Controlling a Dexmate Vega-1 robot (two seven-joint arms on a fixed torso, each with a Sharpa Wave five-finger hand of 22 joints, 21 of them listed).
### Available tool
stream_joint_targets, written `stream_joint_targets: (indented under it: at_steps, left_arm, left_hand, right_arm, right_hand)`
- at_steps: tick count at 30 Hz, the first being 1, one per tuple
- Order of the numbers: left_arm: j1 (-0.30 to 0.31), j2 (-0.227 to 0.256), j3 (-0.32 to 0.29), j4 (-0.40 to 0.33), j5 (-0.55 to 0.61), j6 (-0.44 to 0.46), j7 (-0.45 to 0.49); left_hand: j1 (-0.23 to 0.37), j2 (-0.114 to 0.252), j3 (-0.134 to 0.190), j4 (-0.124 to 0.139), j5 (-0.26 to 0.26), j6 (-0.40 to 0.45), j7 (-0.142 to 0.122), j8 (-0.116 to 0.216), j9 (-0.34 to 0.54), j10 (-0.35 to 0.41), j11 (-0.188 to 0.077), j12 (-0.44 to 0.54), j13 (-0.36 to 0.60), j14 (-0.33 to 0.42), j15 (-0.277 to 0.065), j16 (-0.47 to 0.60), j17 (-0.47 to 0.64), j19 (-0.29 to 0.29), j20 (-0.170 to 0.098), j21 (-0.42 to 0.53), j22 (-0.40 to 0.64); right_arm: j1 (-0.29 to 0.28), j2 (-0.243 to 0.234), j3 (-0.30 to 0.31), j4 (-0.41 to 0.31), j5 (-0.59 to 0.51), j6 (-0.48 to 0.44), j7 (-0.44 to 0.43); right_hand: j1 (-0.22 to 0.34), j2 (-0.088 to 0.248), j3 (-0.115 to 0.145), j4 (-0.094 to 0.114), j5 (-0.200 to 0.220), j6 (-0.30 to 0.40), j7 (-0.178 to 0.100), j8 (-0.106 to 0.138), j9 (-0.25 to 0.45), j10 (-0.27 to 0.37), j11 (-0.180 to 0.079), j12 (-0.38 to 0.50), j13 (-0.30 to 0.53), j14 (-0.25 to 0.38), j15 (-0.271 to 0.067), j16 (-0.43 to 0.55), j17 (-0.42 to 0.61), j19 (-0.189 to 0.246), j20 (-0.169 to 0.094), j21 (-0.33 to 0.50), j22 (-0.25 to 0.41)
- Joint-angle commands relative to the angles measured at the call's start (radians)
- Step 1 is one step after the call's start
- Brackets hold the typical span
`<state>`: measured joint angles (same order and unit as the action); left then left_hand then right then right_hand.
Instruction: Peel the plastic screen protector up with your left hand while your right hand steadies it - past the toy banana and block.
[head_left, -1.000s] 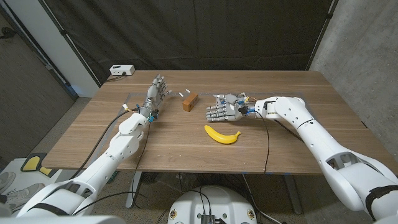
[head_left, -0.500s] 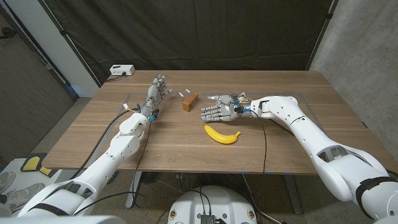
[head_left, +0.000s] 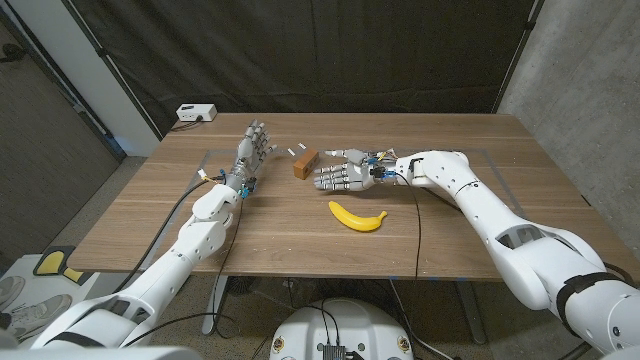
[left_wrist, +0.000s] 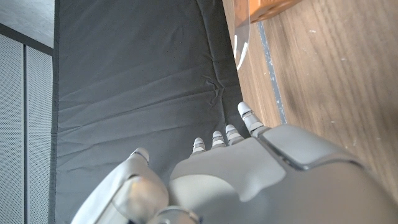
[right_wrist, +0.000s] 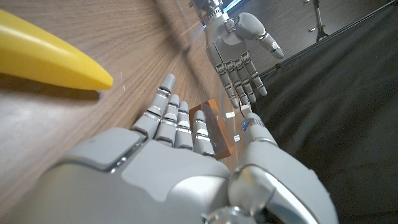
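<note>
Left robot hand (head_left: 252, 150): open, fingers straight and apart, holding nothing, at the far left of the worktop (head_left: 300, 235).
Right robot hand (head_left: 340, 170): open, fingers spread, gripping nothing, just right of the block (head_left: 304, 163).
Screen protector (head_left: 213, 160): clear sheet on the worktop; its edges show beside the left robot hand.
Banana (head_left: 358, 216): lies near the right robot hand, toward the robot.
Block: between the two robot hands.

block (head_left: 304, 162) sits mid-table (head_left: 280, 235), toward the far side. right hand (head_left: 340, 170) just right of it, fingers toward it. banana (head_left: 357, 216) nearer the front edge, right of centre. left hand (head_left: 252, 150) left of the block, apart. small box (head_left: 195, 113) on the far left corner.
</note>
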<state>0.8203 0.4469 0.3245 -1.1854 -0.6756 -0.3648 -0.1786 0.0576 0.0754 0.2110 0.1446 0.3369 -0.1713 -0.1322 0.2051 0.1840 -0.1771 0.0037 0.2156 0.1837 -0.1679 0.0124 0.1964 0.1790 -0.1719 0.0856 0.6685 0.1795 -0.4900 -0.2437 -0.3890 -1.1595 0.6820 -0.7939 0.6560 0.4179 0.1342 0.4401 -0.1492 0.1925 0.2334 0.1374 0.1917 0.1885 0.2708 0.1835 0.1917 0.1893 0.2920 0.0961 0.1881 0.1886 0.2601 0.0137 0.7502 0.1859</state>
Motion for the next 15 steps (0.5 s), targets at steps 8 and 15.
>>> stream_joint_targets:
  at_steps: [8, 15]
  left_arm:
    - [0.050, 0.017, -0.022, -0.059, -0.021, -0.035, -0.035]
    - [0.044, 0.023, -0.021, -0.053, -0.020, -0.027, -0.044]
  left_hand:
    - [0.013, 0.003, -0.004, -0.001, 0.004, -0.094, 0.000, -0.004, 0.004, -0.049, 0.006, 0.002, 0.006, -0.089, 0.000, -0.002, 0.003, -0.148, 0.003, -0.004, 0.004]
    - [0.014, 0.002, -0.006, -0.002, 0.005, -0.091, 0.000, -0.005, 0.004, -0.046, 0.008, 0.002, 0.005, -0.087, 0.000, -0.002, 0.003, -0.144, 0.003, -0.007, 0.004]
  right_arm:
    - [0.054, 0.070, -0.038, 0.095, -0.103, -0.030, -0.004]
    - [-0.016, 0.095, 0.026, 0.012, -0.094, 0.005, -0.106]
  right_hand:
    - [0.047, 0.001, 0.005, -0.015, 0.003, 0.009, 0.012, 0.004, 0.003, 0.004, -0.015, 0.008, 0.002, 0.007, -0.017, 0.005, 0.002, 0.016, -0.013, 0.003, 0.001]
    - [0.046, -0.005, -0.008, -0.006, -0.004, -0.002, 0.011, 0.001, 0.003, -0.011, -0.019, 0.006, 0.002, -0.010, -0.025, 0.003, 0.005, -0.002, -0.018, -0.004, 0.001]
